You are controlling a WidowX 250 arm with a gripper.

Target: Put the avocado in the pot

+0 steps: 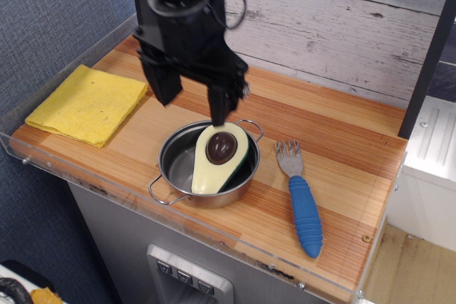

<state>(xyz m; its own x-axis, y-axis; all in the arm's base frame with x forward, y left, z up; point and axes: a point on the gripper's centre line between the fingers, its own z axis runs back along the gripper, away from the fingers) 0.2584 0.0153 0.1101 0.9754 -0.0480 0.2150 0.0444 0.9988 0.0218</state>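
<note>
Observation.image shows the black gripper [191, 99] above the pot [174, 163], with its two fingers spread apart and nothing between them. It is clear of the avocado [217, 159], which lies in the pot with the cream cut face and the brown pit turned up; its top end leans on the far right part of the rim.

In my judgement the task is done, and only the retreat of the arm is left.

The pot stands near the front edge of the wooden counter [342, 140], behind a clear plastic lip. A blue-handled fork [303, 204] lies just right of it, and a yellow cloth [87, 103] is well apart on the left. The space straight above looks free for lifting.
</note>
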